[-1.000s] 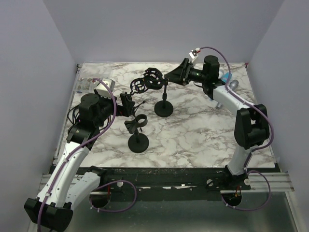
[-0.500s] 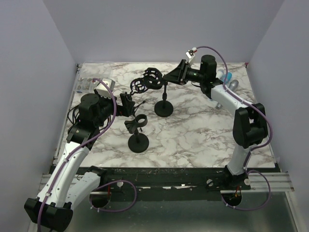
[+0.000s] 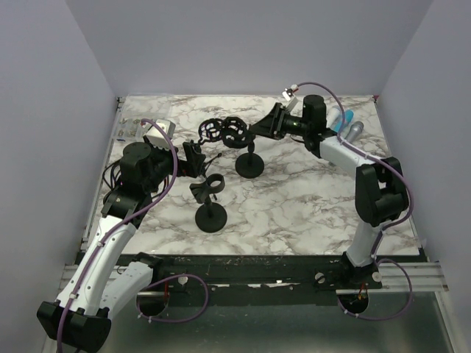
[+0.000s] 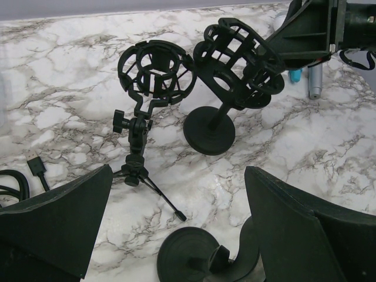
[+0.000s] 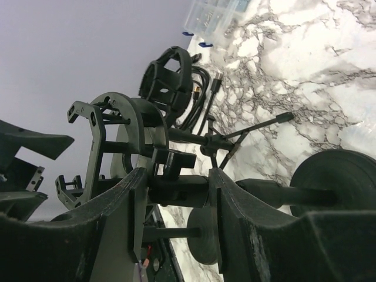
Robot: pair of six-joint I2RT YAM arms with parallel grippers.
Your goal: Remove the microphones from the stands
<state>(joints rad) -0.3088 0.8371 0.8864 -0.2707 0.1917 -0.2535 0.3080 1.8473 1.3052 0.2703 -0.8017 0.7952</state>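
A black shock mount (image 3: 235, 132) sits on a round-base stand (image 3: 250, 165) at the table's middle back; its cage looks empty in the left wrist view (image 4: 238, 64). My right gripper (image 3: 257, 131) is shut on the mount's black joint barrel (image 5: 176, 191), atop the stand's post. A grey microphone (image 3: 355, 129) and a blue one (image 3: 344, 118) lie on the table at the back right, behind the right arm. My left gripper (image 3: 197, 158) is open and empty, hovering over a clip stand (image 3: 210, 217); its round base shows between the fingers (image 4: 197, 258).
A second empty shock mount on a small tripod (image 4: 155, 73) stands just left of the round-base stand. A USB cable (image 4: 35, 161) and a clear plastic box (image 3: 131, 129) lie at the back left. Walls enclose the table on three sides.
My right gripper has dropped lower, and the shock mount in it has tipped down and turned. The left arm has not moved.
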